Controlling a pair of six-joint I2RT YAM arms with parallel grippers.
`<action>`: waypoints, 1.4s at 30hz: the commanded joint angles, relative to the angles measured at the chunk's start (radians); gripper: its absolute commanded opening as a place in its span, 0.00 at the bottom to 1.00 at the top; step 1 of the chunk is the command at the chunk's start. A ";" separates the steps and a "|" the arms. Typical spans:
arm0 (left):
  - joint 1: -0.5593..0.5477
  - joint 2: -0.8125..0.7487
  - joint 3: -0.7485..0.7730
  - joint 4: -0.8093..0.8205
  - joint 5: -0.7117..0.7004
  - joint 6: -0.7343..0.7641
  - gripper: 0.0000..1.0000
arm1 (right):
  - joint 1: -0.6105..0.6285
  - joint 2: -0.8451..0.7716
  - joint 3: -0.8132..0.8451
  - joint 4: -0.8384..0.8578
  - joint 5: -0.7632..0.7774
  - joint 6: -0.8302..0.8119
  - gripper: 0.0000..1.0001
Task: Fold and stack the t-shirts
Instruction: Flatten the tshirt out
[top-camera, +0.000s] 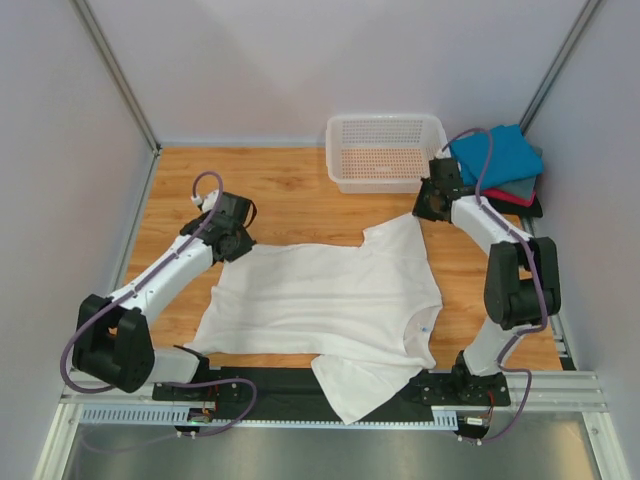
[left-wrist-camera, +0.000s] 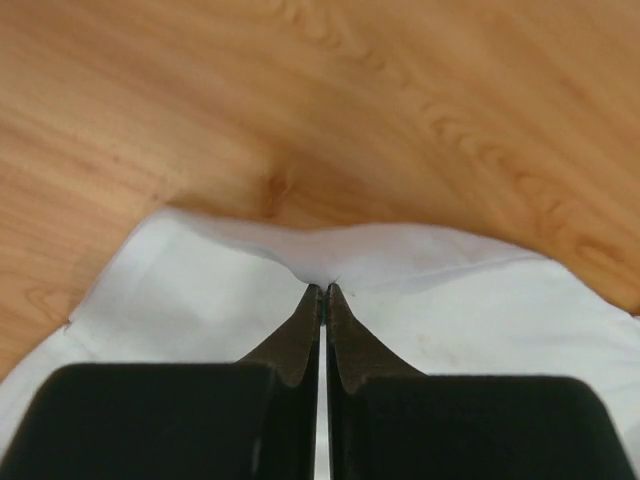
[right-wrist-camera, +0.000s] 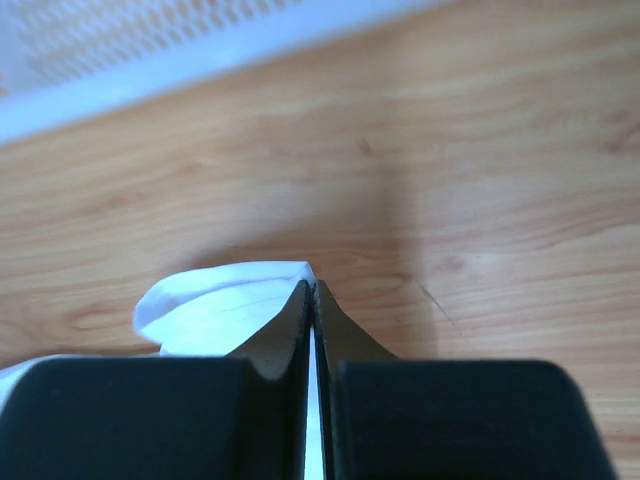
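A plain white t-shirt (top-camera: 330, 300) lies spread on the wooden table, neck with a small blue label at the right, one sleeve hanging over the near edge. My left gripper (top-camera: 243, 243) is shut on the shirt's far left hem corner; the left wrist view shows the cloth (left-wrist-camera: 400, 270) pinched at the fingertips (left-wrist-camera: 312, 300). My right gripper (top-camera: 427, 208) is shut on the far right sleeve edge; the right wrist view shows white cloth (right-wrist-camera: 215, 300) pinched between the closed jaws. Folded teal-blue (top-camera: 497, 155), red (top-camera: 512, 197), grey and black t-shirts are stacked at the far right.
A white plastic mesh basket (top-camera: 385, 150) stands at the back, just left of the folded stack and close behind my right gripper; its rim shows in the right wrist view (right-wrist-camera: 150, 70). Grey walls enclose the table on three sides.
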 joint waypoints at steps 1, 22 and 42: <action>0.023 -0.056 0.128 -0.013 -0.085 0.121 0.00 | 0.006 -0.142 0.119 -0.002 -0.001 -0.056 0.00; 0.109 -0.257 0.445 -0.017 -0.142 0.336 0.00 | 0.008 -0.588 0.286 0.044 -0.061 -0.231 0.00; 0.107 -0.626 0.537 -0.182 0.070 0.490 0.00 | 0.008 -0.982 0.479 -0.379 -0.030 -0.292 0.00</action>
